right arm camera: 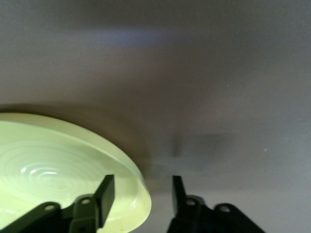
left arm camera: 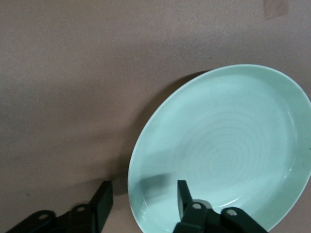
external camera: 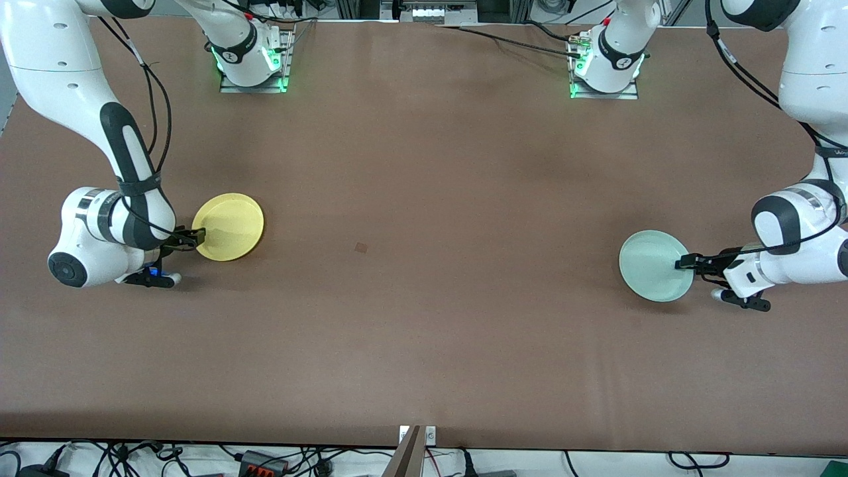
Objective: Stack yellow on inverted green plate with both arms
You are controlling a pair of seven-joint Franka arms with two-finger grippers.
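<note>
At mid-left, the open right claw (external camera: pixel 199 234) straddles the yellow plate (external camera: pixel 229 226) rim; at mid-right, the open left claw (external camera: pixel 682 263) straddles the green plate (external camera: pixel 653 265): both should close squarely before lifting.

Even overhead light, soft shadows; wrist views dim, perhaps slightly blurred.

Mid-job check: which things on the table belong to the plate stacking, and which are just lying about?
Job:
yellow plate, its rim between the open fingers of the right gripper
green plate, its rim between the open fingers of the left gripper

Lying about:
small dark patch on the table
</note>
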